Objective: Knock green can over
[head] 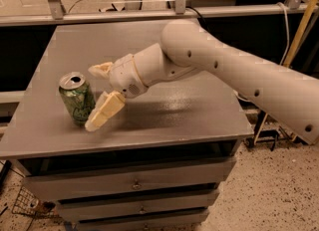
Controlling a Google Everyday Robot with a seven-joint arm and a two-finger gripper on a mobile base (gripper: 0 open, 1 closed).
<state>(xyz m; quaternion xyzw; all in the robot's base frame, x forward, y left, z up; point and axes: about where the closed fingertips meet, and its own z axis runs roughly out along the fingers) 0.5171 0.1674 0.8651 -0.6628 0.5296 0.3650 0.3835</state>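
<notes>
The green can (77,98), green with pale swirls and a silver top, stands upright near the left front of the grey table (164,120). My gripper (94,95) reaches in from the right and is open. One finger (103,111) lies at the can's front right side, touching or nearly touching it. The other finger (101,69) sits behind and to the right of the can's top. The can stands at the mouth of the fingers.
The table is a grey cabinet with drawers (134,185) below its front edge. A metal rail (149,13) runs behind the table. A yellow pole (299,26) stands at the right. The floor is speckled.
</notes>
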